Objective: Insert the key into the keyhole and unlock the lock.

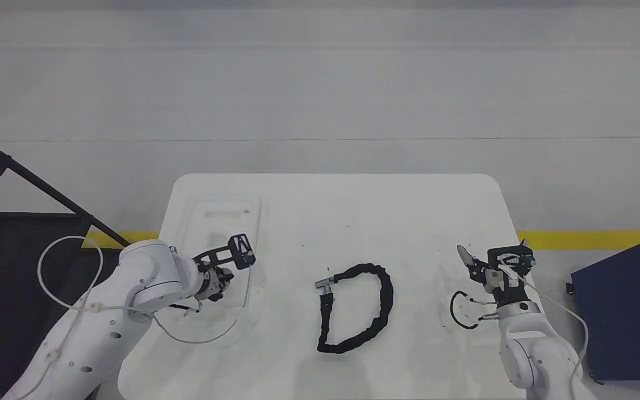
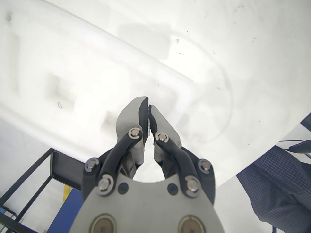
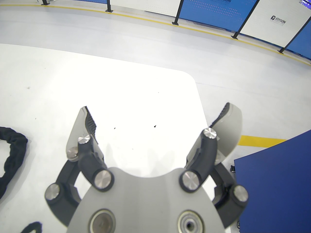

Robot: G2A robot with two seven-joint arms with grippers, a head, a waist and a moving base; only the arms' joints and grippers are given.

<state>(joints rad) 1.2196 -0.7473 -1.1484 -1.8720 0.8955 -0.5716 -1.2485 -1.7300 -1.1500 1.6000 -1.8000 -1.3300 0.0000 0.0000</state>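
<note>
A chain lock in a black fabric sleeve (image 1: 358, 305) lies curled at the middle of the white table (image 1: 420, 220), and it also shows in the right wrist view (image 3: 11, 155). Its metal lock head (image 1: 325, 287) points toward the left arm. My left gripper (image 2: 148, 109) hovers over the edge of a white foam tray (image 2: 73, 73), well left of the lock. Its pads are pressed on a thin grey piece seen edge-on, apparently the key (image 2: 148, 124). My right gripper (image 3: 158, 120) is open with nothing in it, over bare table well right of the chain.
The foam tray (image 1: 225, 215) with shallow recesses sits at the table's far left. A black cable loop (image 1: 460, 310) hangs beside the right arm. The table's rounded corner (image 3: 192, 78) and a blue cabinet (image 3: 274, 183) lie close to the right gripper.
</note>
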